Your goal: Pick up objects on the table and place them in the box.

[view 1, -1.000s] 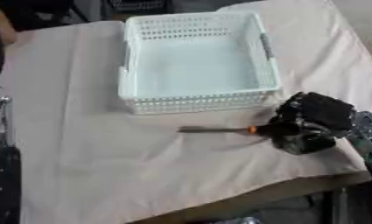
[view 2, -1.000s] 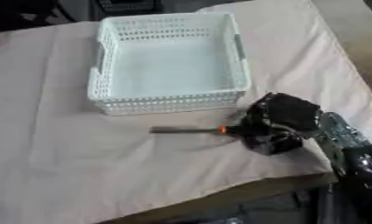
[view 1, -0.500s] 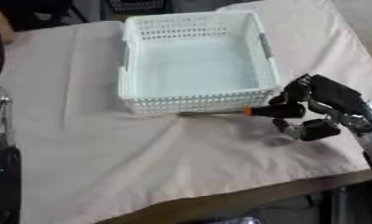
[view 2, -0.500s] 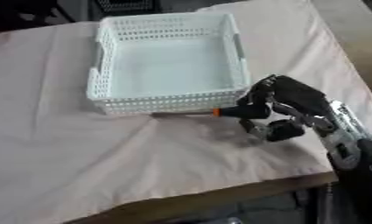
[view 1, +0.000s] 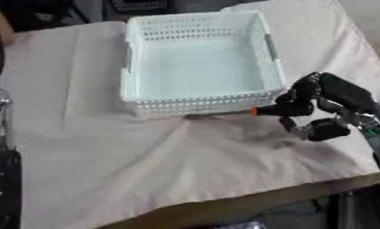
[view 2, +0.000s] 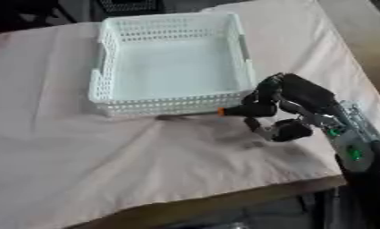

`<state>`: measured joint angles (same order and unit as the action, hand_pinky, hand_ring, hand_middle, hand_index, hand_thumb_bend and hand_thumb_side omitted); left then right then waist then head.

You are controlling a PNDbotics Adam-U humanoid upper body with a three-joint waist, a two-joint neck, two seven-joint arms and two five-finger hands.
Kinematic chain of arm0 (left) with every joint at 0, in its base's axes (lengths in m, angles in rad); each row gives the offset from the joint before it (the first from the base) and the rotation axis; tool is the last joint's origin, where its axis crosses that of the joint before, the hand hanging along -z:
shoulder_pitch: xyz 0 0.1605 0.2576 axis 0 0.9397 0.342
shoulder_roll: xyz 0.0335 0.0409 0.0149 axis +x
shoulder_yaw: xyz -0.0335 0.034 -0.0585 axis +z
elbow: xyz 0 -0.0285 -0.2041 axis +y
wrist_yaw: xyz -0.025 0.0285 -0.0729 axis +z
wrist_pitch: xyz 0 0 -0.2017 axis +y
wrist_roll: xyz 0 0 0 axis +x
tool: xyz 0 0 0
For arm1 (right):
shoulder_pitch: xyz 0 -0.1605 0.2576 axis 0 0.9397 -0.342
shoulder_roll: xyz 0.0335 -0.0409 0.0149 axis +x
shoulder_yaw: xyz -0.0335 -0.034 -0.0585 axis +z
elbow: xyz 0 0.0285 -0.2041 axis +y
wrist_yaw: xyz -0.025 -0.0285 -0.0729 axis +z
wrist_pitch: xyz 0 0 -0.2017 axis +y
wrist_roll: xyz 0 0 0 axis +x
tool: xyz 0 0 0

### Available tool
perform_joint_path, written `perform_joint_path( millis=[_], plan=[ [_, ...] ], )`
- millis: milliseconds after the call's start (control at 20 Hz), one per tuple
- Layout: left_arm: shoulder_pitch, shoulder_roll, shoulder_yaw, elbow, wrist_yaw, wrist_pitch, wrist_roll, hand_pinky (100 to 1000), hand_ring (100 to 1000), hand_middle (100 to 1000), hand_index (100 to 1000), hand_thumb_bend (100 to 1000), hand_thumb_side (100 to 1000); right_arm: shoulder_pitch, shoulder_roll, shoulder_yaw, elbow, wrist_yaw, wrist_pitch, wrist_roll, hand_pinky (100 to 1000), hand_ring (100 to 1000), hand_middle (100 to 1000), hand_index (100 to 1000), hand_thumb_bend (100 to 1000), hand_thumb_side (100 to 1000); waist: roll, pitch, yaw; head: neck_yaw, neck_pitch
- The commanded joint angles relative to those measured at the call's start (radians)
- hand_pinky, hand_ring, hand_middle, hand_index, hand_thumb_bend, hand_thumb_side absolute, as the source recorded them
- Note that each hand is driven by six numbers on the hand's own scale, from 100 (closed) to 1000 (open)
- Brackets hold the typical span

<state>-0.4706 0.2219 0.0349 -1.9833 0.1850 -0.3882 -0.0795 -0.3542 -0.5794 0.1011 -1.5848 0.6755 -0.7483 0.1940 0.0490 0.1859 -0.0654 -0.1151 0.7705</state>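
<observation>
Right hand: our black right hand (view 1: 322, 105) has its fingers curled round the dark handle of a slim tool with an orange collar (view 2: 222, 112), gripping it at the handle end so the long thin shaft points left, out of the palm.
Tool: it lies roughly level, its shaft running along the near wall of the white perforated plastic basket (view 1: 200, 103). Whether the tip touches the cloth we cannot tell.
Why held so: we judge the hold at the handle keeps the shaft clear of our fingers and lets the far end go over the rim first.
Box: the basket stands on the pale beige tablecloth (view 1: 169, 174), in the far middle of the table, and nothing shows inside it.
Left hand: part of it shows at the left edge of the left eye view.
Step in hand: we read this as the carry toward the basket, the tool not yet over the rim.
Risk: the low shaft could catch the near wall unless we raise it.
</observation>
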Motion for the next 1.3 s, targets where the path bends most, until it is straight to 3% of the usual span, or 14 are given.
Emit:
perform_joint_path(
  millis=[50,350,850,1300],
  plan=[
    [-0.012,0.001,0.0,-0.017,-0.001,0.0,-0.004,683,779,825,848,168,857,-0.005,-0.016,-0.015,-0.023,-0.022,0.003,0.008,227,305,243,368,100,219,-0.003,-0.012,-0.001,-0.002,-0.001],
    [-0.012,0.001,-0.001,-0.017,0.0,0.0,-0.005,684,779,826,848,167,857,-0.007,-0.009,-0.021,-0.041,-0.157,0.045,0.049,212,295,233,366,100,258,-0.002,-0.012,-0.002,-0.002,-0.001],
    [-0.01,0.0,-0.002,-0.017,-0.001,0.003,-0.007,683,779,826,848,167,860,-0.009,-0.004,-0.054,-0.146,-0.459,0.19,0.192,199,285,223,364,100,322,-0.002,-0.011,-0.002,-0.002,-0.001],
    [-0.009,0.0,-0.004,-0.017,-0.002,0.005,-0.008,683,779,826,848,167,861,-0.007,-0.001,-0.082,-0.202,-0.585,0.273,0.248,196,283,221,364,100,347,-0.001,-0.01,-0.003,-0.001,-0.001]
  ],
)
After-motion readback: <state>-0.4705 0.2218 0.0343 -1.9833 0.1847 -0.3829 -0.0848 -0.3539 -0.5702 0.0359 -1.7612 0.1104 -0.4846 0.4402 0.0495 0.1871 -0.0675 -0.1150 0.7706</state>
